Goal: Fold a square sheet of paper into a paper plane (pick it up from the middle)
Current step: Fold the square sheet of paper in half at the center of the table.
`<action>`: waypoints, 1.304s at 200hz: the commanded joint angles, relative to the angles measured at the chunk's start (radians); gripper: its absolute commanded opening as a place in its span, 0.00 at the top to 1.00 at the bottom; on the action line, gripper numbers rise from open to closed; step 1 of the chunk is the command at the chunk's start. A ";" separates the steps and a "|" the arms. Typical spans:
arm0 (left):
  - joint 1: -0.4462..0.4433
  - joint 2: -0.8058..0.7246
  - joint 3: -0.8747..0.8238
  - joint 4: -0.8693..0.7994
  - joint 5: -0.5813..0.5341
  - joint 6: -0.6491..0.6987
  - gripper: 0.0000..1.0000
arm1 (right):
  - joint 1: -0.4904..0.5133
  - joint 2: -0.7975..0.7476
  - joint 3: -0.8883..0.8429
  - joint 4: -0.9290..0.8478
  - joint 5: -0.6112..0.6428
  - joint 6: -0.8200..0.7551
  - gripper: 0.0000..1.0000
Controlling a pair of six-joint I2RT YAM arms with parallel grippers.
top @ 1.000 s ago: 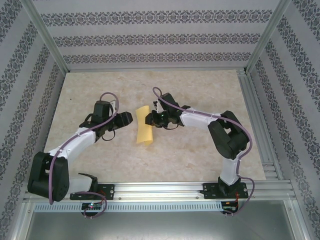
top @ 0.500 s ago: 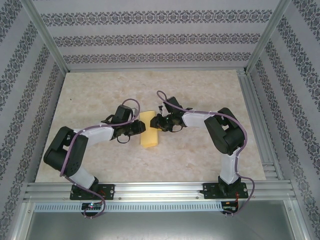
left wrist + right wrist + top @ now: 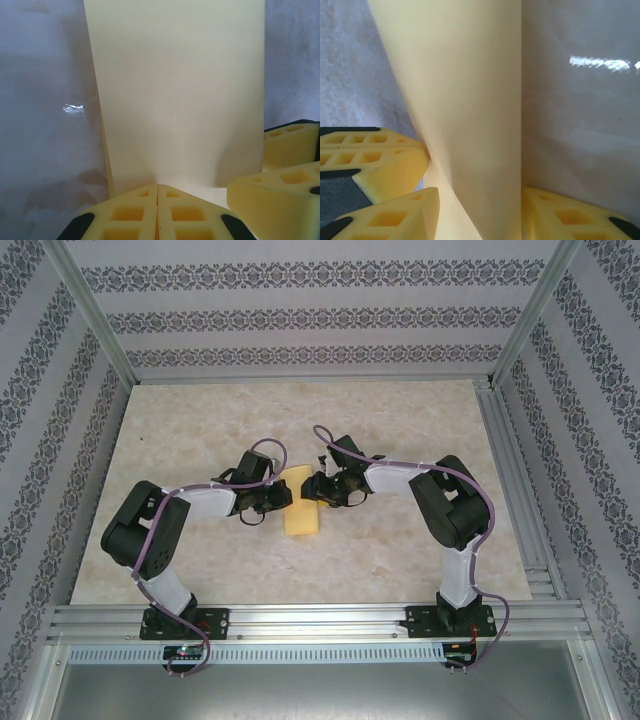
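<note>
The square sheet of paper (image 3: 303,516) lies mid-table as a pale yellow rectangle, folded over on itself. My left gripper (image 3: 288,494) meets its left edge. In the left wrist view the left gripper (image 3: 158,186) is shut, its tips pressed together on the sheet (image 3: 175,90), which rises ahead of them. My right gripper (image 3: 311,487) is at the sheet's upper right edge. In the right wrist view the right gripper (image 3: 480,196) stands open, with the curled sheet (image 3: 470,100) passing between its fingers. The paper plane is out of view.
The pale marbled table (image 3: 400,550) stretches around the sheet. Metal frame rails (image 3: 520,500) run along the right side and the near edge. Patterned walls enclose the back and sides.
My left arm has swung right to the sheet's edge and its jaws have shut there. The right jaws have opened wider. The sheet has shifted slightly right and lies flatter.
</note>
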 commanded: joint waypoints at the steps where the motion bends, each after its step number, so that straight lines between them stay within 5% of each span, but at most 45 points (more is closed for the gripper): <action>1: -0.014 0.008 0.028 0.004 0.000 0.003 0.92 | -0.004 -0.039 0.024 -0.045 0.018 -0.037 0.51; 109: -0.014 0.003 0.050 -0.017 -0.020 0.010 0.88 | 0.036 0.042 0.068 -0.153 0.182 -0.063 0.62; 175: -0.013 -0.135 0.009 -0.039 -0.165 -0.023 0.80 | 0.064 0.086 0.082 -0.228 0.279 -0.089 0.62; 261: -0.014 -0.127 -0.004 -0.025 -0.157 -0.027 0.79 | 0.085 0.144 0.130 -0.323 0.369 -0.025 0.60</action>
